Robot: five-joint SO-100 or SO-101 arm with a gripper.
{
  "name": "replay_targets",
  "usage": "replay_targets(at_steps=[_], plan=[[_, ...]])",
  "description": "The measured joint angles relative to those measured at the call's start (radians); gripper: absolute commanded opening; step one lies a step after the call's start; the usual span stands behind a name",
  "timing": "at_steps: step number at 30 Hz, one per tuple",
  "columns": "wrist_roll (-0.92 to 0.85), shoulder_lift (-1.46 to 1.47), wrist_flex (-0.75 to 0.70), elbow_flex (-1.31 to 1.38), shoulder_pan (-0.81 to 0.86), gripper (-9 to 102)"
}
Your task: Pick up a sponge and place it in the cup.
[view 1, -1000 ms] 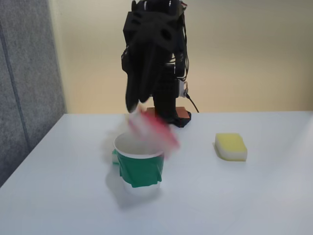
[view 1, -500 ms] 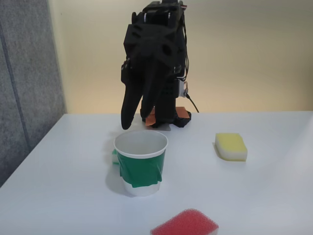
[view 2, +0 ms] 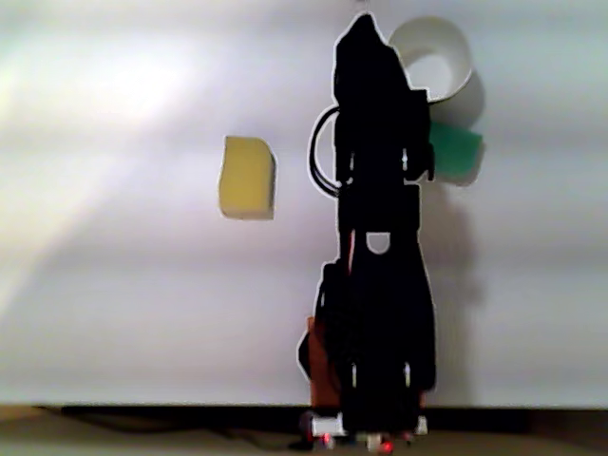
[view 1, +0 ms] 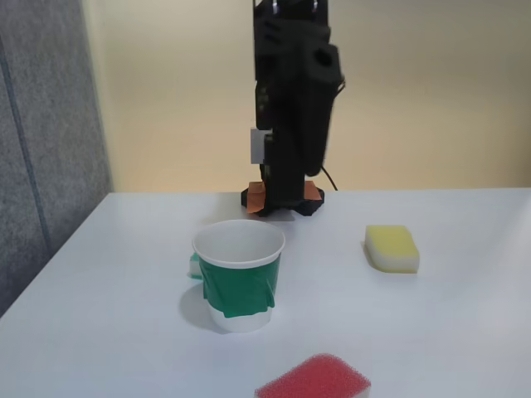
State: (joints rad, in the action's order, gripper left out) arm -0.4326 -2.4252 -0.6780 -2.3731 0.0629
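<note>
- We take the cup (view 1: 239, 274) as our landmark: white paper, a wide green tape band around its middle, standing upright on the white table (view 1: 431, 332) in the fixed view. We see nothing inside it from this angle, only the pale inner wall.
- The sponge (view 1: 314, 377), red top up, lies on the table in front of the cup and a little to its right in the fixed view, at the bottom edge of the picture, partly cut off. It is apart from the cup, not in it.
- A yellow-and-white sponge (view 1: 392, 247) sits well to the right of the cup in the fixed view; in the other view it (view 2: 247, 177) lies to the left of the cup (view 2: 433, 59).
- A small green sponge (view 1: 195, 265) peeks out from behind the cup's left side in the fixed view, just beside it; in the other view it (view 2: 454, 150) lies just below the cup.
- The arm (view 1: 292, 99) stands behind the cup, black and upright, its base on orange feet.
- In the other view the gripper (view 2: 362, 38) is a dark silhouette whose tip lies just left of the cup's rim. We cannot tell how far its jaws are parted. We see nothing held in it.
</note>
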Motion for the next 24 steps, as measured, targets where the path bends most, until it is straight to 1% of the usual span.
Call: replay_targets(at_steps=[5, 8, 16, 22, 24], plan=[[0.126, -0.115, -0.12, -0.054, -0.052, 0], [0.163, -0.21, -0.153, -0.133, -0.06, 0], [0.206, -0.485, -0.158, -0.459, -0.072, 0], [0.212, -0.635, -0.155, -0.589, -0.057, 0], [0.209, -0.686, -0.193, -0.603, -0.063, 0]])
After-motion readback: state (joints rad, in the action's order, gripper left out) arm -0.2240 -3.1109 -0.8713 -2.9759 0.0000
